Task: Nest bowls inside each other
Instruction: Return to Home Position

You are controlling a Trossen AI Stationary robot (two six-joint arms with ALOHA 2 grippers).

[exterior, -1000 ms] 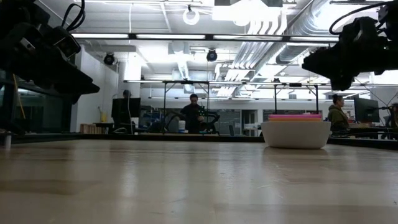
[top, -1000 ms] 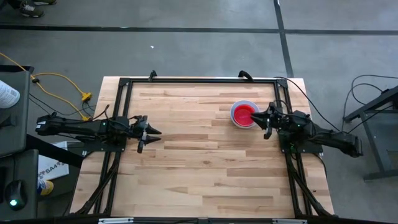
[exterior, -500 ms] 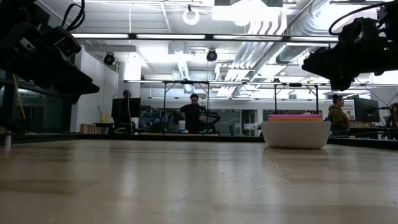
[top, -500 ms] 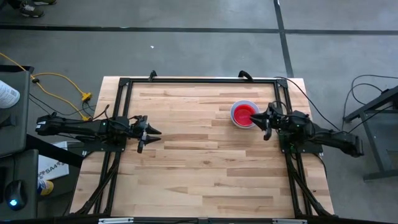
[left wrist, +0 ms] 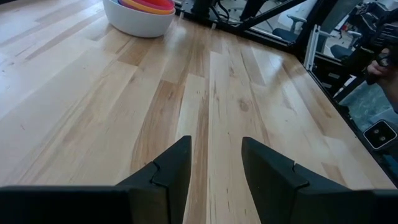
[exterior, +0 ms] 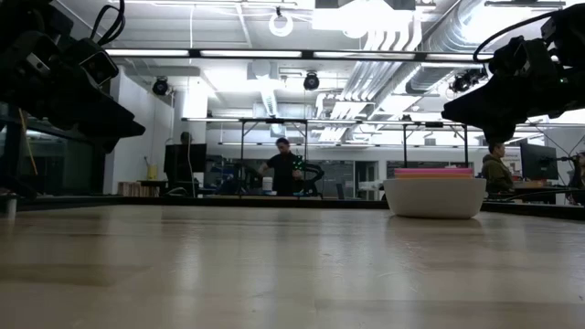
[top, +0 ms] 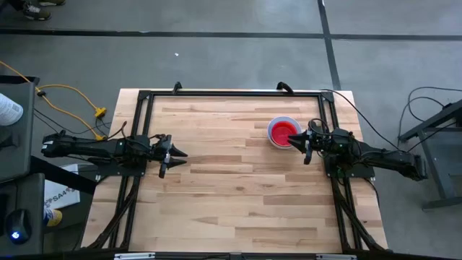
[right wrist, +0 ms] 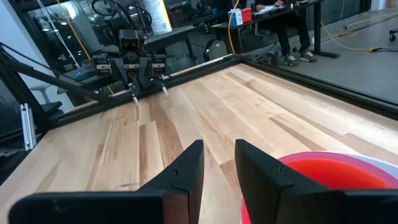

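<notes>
Since a second ago, lowers and tilts the right gripper (top: 304, 141) a little, just beside the nested bowls (top: 283, 133) near the right edge of the table (top: 238, 195), toward its far side. Holds its fingers slightly apart, gripping nothing, clear of the stack. Shows the red bowl (top: 283, 132) innermost, the white bowl (exterior: 434, 197) outermost. Leaves the left gripper (top: 175, 154) parted by the left edge.

top camera straight down over my table (top: 216, 188), low camera at tabletop height facing the room, my wrist cameras close over the tabletop facing inward, all four share the stacked bowls (top: 283, 133)
</notes>
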